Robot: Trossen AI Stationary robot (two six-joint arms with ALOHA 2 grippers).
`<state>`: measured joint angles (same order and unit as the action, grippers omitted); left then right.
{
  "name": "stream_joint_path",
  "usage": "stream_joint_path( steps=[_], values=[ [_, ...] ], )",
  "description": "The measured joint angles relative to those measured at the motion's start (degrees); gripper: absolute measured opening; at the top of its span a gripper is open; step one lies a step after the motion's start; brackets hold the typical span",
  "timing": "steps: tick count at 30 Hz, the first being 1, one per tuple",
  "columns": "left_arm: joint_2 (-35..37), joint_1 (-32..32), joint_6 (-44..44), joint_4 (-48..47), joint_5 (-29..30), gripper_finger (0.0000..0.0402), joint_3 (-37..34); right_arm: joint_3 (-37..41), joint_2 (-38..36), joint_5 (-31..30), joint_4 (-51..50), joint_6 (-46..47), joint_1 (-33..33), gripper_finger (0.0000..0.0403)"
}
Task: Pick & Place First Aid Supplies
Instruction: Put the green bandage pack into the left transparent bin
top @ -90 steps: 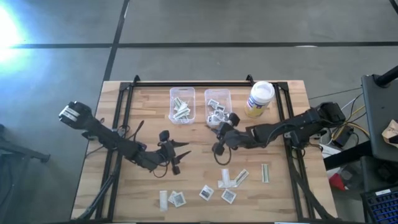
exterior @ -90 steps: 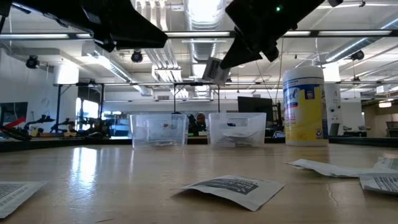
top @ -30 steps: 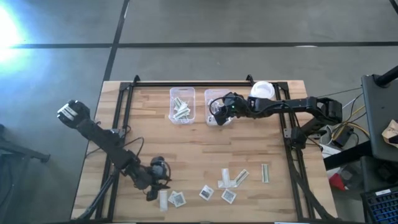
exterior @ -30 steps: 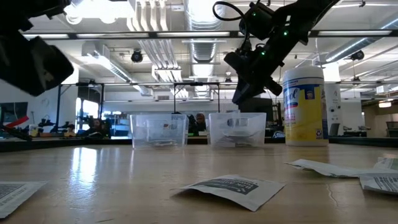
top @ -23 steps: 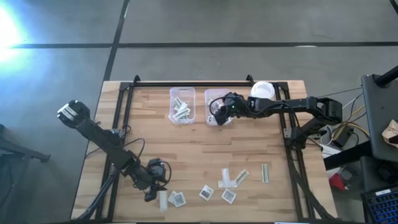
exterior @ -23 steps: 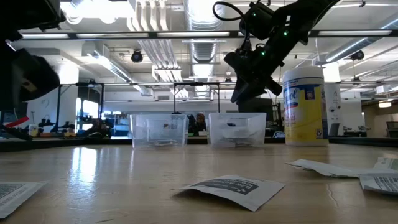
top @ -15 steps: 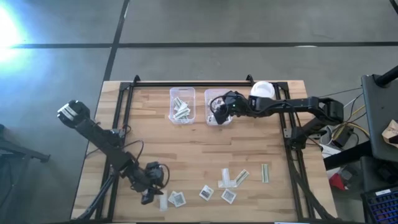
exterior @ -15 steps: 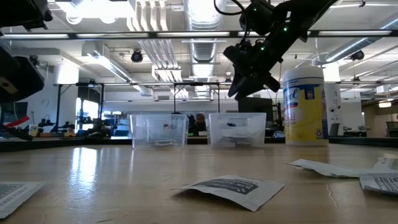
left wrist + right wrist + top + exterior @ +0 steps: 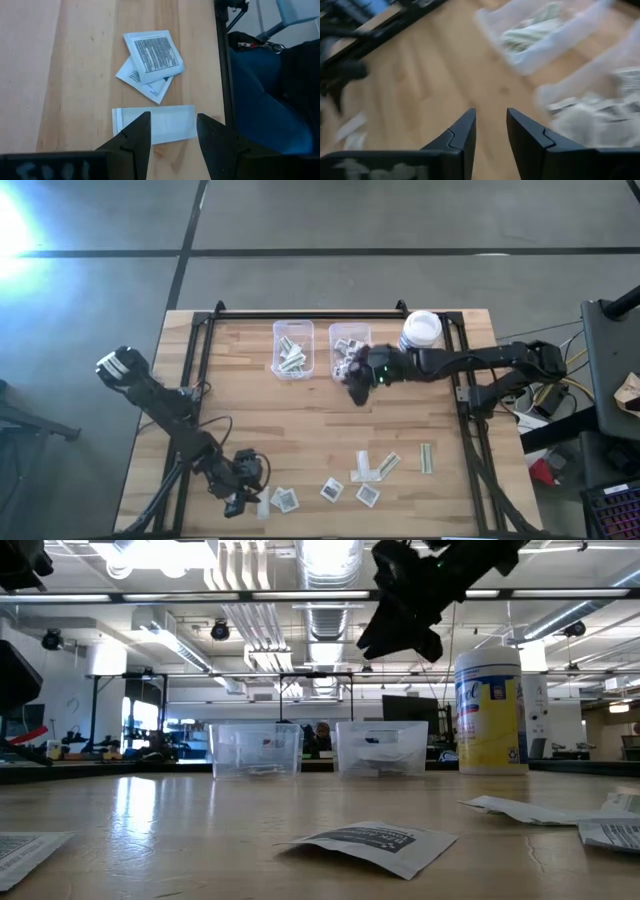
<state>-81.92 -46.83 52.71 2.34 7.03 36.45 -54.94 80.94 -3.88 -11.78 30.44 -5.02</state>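
The left gripper (image 9: 243, 502) hangs low at the near edge of the surface (image 9: 300, 420), its fingers (image 9: 134, 140) apart over a long pale strip packet (image 9: 155, 123), likely to pick it up next. More packets lie beside it, and some sit sorted in the two clear bins (image 9: 292, 348). The right gripper (image 9: 357, 385), fingers apart and empty, hangs just beside the right bin (image 9: 351, 340).

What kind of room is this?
Probably a robotics lab or workshop: bare ceiling ducts and strip lights overhead, a wooden table with robot arms, a concrete floor.
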Motion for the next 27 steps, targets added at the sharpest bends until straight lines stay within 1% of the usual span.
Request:
stream_joint_path(
  steps=[5,9,11,13,16,19,24,27],
  values=[
    [-1.12,0.13,-0.25,0.74,1.01,0.0151,0.38,0.04,-0.03,0.01,0.01,0.04,7.79,0.0095],
    [-2.36,0.26,-1.56,1.27,1.64,0.0151,1.49,0.04,0.01,-0.55,0.15,2.03,13.31,0.0086],
    [-3.51,0.24,-1.61,1.19,1.44,0.0151,2.04,0.04,0.01,-0.6,0.36,2.57,15.66,0.0083],
    [-4.59,0.22,-1.37,1.17,-0.03,0.0151,2.37,0.04,0.01,-0.66,0.56,2.69,17.7,0.008],
    [-6.38,0.22,-0.11,1.15,-3.39,0.0151,2.62,0.07,0.03,-2.71,0.64,2.78,19.89,0.0075],
    [-7.91,0.22,0.81,1.13,-4.31,0.0151,2.69,0.07,0.03,-5.19,0.75,2.68,21.04,0.007],
    [-9.33,0.34,1.05,0.8,-4.63,0.0151,2.69,0.07,0.03,-5.32,0.8,2.67,21.14,0.0069],
    [-9.61,0.94,1.05,-1.1,-4.57,0.0151,2.71,0.07,0.05,-5.33,1.09,2.65,21.16,0.0073]
  ],
)
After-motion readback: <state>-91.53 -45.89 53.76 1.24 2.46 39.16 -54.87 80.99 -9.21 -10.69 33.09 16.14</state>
